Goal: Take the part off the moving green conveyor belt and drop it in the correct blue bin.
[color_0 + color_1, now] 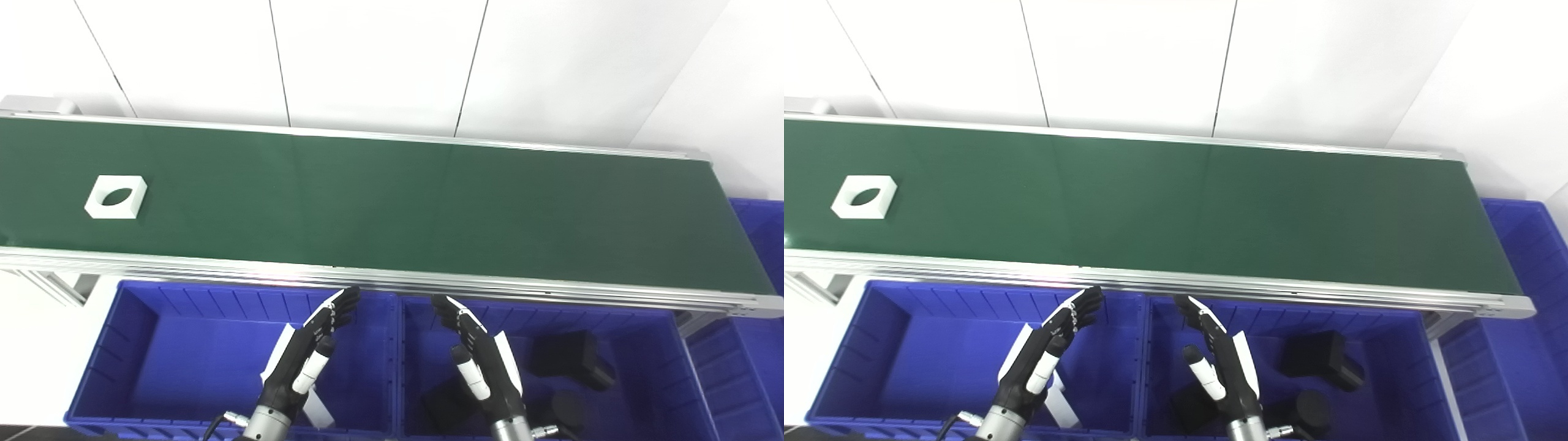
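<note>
Far left of both robot hands, white part

White part on green belt

Matt green belt in brushed metal rails (blue bins look glossy plastic).

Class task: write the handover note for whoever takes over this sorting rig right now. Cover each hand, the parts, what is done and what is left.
Left hand: open, empty, above the left blue bin.
Right hand: open, empty, above the right blue bin.
White square part with a hole: on the green conveyor belt, far left, untouched.
Done: right bin holds black parts; a white part lies in the left bin.
Left: pick the white part, probably drop it into the left bin.
</note>
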You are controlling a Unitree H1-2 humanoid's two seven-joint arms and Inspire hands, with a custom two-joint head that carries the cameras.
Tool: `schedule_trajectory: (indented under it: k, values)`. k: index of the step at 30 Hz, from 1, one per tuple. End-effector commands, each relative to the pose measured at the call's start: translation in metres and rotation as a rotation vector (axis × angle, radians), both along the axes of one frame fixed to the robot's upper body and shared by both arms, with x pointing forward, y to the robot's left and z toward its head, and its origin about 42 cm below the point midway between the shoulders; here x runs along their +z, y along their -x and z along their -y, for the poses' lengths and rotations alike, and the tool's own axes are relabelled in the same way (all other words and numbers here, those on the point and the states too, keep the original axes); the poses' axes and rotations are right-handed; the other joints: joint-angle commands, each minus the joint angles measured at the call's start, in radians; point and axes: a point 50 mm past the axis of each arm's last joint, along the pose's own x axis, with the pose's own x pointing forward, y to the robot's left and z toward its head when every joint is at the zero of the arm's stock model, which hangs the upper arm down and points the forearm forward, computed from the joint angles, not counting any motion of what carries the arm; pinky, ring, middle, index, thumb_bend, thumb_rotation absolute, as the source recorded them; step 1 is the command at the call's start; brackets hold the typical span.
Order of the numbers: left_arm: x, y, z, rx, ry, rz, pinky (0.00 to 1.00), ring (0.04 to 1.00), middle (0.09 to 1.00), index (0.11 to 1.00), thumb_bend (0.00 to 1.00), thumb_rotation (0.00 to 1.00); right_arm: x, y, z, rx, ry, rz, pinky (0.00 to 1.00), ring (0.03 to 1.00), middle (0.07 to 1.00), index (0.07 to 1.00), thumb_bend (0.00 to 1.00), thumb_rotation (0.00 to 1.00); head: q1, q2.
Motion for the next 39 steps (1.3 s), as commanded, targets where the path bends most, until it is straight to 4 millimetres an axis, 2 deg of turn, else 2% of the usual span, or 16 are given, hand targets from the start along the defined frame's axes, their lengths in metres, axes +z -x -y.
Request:
schedule_trajectory:
  k: [1,30,33,39]
  values:
    - [0.0098,-0.0067,0.0005,-0.007,0.010,0.070,0.89,0.905,0.897,0.881,0.74,0.98,0.0107,-0.0067,-0.0038,0.002,-0.031,0.068,0.85,0.861,0.852,0.833,0.79,1.00,0.001,0.000]
    - [0.0103,-0.0052,0.0022,-0.001,0.015,0.070,0.89,0.906,0.897,0.881,0.74,0.97,0.0094,-0.0062,-0.0005,0.007,-0.035,0.057,0.86,0.873,0.858,0.835,0.82,0.98,-0.001,-0.001]
    - [0.0085,-0.0053,0.0021,-0.003,0.015,0.063,0.89,0.906,0.897,0.881,0.74,0.97,0.0082,-0.0064,-0.0006,0.007,-0.030,0.054,0.86,0.873,0.859,0.836,0.81,0.99,0.006,-0.014]
    - [0.0008,-0.0058,0.0073,-0.003,0.025,0.033,0.88,0.902,0.893,0.874,0.77,0.95,0.0023,-0.0052,0.0046,-0.005,-0.029,0.028,0.86,0.874,0.859,0.829,0.79,0.97,0.091,-0.059]
